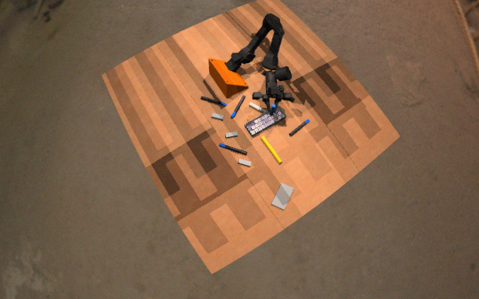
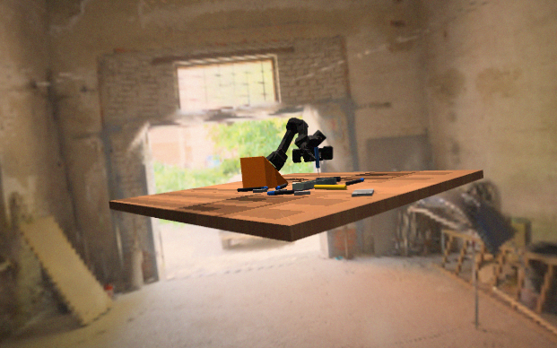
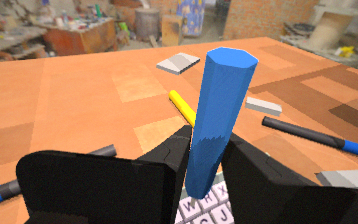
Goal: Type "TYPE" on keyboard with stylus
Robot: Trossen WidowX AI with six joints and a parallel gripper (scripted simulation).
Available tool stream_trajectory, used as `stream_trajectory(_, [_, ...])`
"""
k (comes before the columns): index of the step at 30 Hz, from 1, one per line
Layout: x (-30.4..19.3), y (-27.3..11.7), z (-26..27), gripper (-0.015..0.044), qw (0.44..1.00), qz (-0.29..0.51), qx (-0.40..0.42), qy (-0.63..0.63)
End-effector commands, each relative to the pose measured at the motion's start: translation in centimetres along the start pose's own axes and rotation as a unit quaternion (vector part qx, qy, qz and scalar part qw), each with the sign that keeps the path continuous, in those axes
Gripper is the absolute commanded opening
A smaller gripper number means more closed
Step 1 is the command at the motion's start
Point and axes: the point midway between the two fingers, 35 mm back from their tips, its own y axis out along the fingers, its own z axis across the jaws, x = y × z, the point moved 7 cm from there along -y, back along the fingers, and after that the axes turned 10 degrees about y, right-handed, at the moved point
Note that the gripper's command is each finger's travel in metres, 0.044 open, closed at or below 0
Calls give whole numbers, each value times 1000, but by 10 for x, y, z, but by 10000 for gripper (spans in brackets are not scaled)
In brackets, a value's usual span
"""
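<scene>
My gripper (image 1: 272, 108) (image 2: 317, 154) (image 3: 205, 133) is shut on the blue stylus (image 1: 273, 111) (image 2: 317, 160) (image 3: 224, 95), which stands nearly upright with its thin tip down. The keyboard (image 1: 259, 125) (image 3: 223, 215) lies on the desk below the gripper. In the top view the stylus is over the keyboard's right part, near its back edge. In the wrist view its lower end shows near the W and R keys. The fingers hide many keys, and whether the tip touches a key cannot be told.
A white stick (image 1: 256, 106) lies close behind the keyboard. A yellow stick (image 1: 271, 149) (image 2: 330, 187) (image 3: 182, 106) lies in front. Several black-and-blue pens (image 1: 299, 127) (image 3: 315, 134) and small grey blocks (image 1: 231, 135) (image 3: 263, 106) lie around, with a flat grey plate (image 1: 283, 196) (image 2: 362, 193) farther out.
</scene>
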Motion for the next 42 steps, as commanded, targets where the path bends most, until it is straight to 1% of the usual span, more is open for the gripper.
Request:
stream_trajectory(1, [3,2,-23,0,1000,5,-1,-3])
stream_trajectory(8, [10,0,-53,0,1000,3,2,-5])
stream_trajectory(13, [8,1,-54,0,1000,3,2,-5])
stream_trajectory(20, [-8,5,-56,0,1000,4,2,-5])
stream_trajectory(27, [-9,5,-57,0,1000,4,2,-5])
stream_trajectory(30, [-10,6,-57,79,1000,4,2,-5])
stream_trajectory(42, [-14,8,-58,81,1000,4,2,-5])
